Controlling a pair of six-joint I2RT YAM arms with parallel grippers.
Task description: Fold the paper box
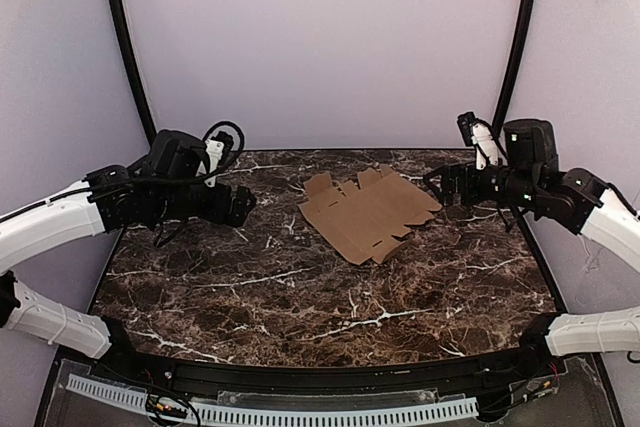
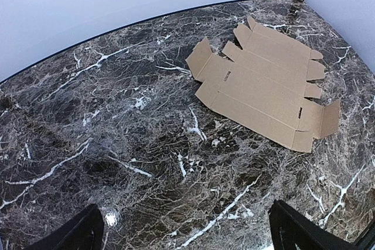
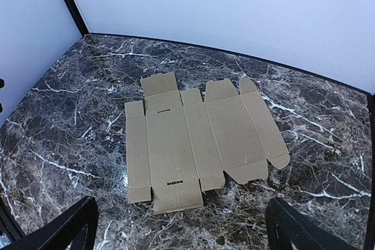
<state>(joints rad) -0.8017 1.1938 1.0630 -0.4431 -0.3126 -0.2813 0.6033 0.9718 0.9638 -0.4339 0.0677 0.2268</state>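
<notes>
At about ten o'clock on the marble table (image 1: 250,287), the left gripper (image 1: 243,205) hangs above the surface, jaws spread wide and holding nothing. Just past centre, toward one o'clock, the paper box (image 1: 368,212) lies flat and unfolded, with its small tabbed flaps at both ends. At two o'clock, the right gripper (image 1: 437,187) hovers just beside the blank's far corner, equally wide and empty.

The cardboard looks light and thin, stiff across its panels but ready to hinge at the creases. I'd expect it to skate on the polished stone. An end flap that seems slightly lifted is probably the best hold, with the other claw pinning a panel.
</notes>
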